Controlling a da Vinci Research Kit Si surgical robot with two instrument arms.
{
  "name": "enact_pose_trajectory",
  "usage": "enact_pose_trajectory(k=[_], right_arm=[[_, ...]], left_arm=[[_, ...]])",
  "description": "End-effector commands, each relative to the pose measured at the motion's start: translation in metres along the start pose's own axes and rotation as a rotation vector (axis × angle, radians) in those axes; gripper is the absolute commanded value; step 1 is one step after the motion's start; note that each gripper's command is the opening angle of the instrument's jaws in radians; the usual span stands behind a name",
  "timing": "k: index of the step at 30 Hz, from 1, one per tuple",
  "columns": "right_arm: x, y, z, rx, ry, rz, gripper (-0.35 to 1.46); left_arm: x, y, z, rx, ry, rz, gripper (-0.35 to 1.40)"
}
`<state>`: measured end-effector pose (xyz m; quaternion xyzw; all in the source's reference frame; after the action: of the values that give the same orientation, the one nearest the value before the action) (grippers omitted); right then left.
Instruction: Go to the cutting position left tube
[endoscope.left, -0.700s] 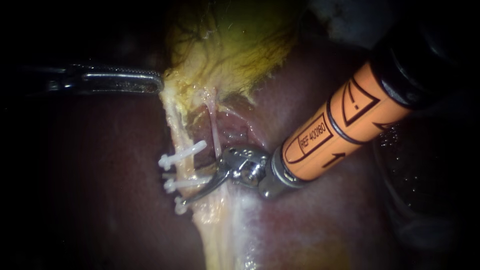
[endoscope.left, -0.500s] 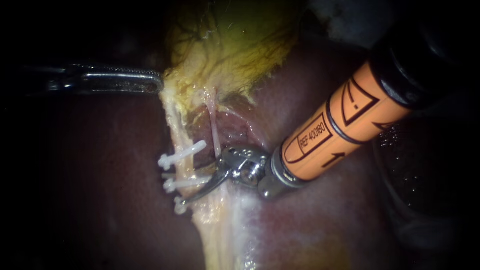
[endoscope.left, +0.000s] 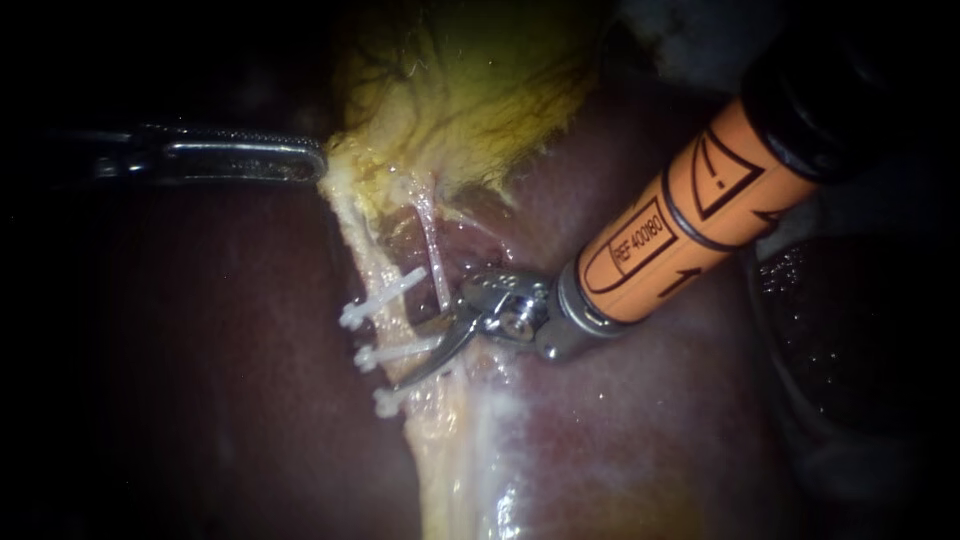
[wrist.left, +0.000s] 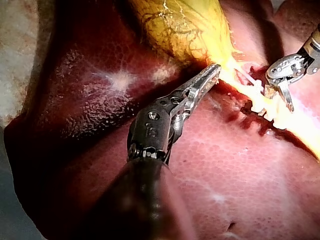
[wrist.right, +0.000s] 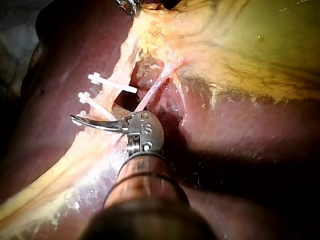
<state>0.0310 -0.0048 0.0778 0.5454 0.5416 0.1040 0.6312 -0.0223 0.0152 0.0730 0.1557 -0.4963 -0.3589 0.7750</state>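
We see the liver (endoscope.left: 250, 400) as deep red-brown, finely mottled, with pale whitish patches. The gallbladder (endoscope.left: 480, 90) is yellow-green, threaded with dark branching lines. The clips (endoscope.left: 380, 300) are white and a thin tube (endoscope.left: 432, 250) is pale pink. Our right instrument (endoscope.left: 430, 360) has a silvery tip and an orange sleeve with black outlines. Our left instrument (endoscope.left: 305, 162) is grey steel.

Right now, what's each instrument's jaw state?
Left instrument: shut on the gallbladder.
Right instrument: open at the left tube, holding nothing.
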Motion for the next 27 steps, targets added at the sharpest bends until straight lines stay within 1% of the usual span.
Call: enact_pose_trajectory(k=[1, 10, 18, 21, 27], right_arm=[[0.0000, 0.0001, 0.0000, -0.002, 0.001, 0.001, 1.21], [0.0005, 0.0006, -0.0001, -0.003, 0.004, 0.014, 1.21], [0.0011, 0.0017, 0.0002, -0.010, 0.005, 0.015, 1.21], [0.0013, 0.0019, 0.0006, -0.003, 0.021, 0.015, 1.21], [0.0015, 0.0018, 0.0017, 0.025, 0.073, 0.036, 1.21]], left_arm=[[0.0000, 0.0000, 0.0000, 0.000, 0.000, 0.000, -0.35], [0.0000, 0.0001, 0.0000, 0.000, 0.000, 0.000, -0.35], [0.0001, 0.0001, 0.0000, 0.000, 0.000, 0.000, -0.35], [0.0001, 0.0001, 0.0000, 0.000, 0.000, 0.000, -0.35], [0.0001, 0.0001, 0.0000, 0.000, 0.000, 0.000, -0.35]])
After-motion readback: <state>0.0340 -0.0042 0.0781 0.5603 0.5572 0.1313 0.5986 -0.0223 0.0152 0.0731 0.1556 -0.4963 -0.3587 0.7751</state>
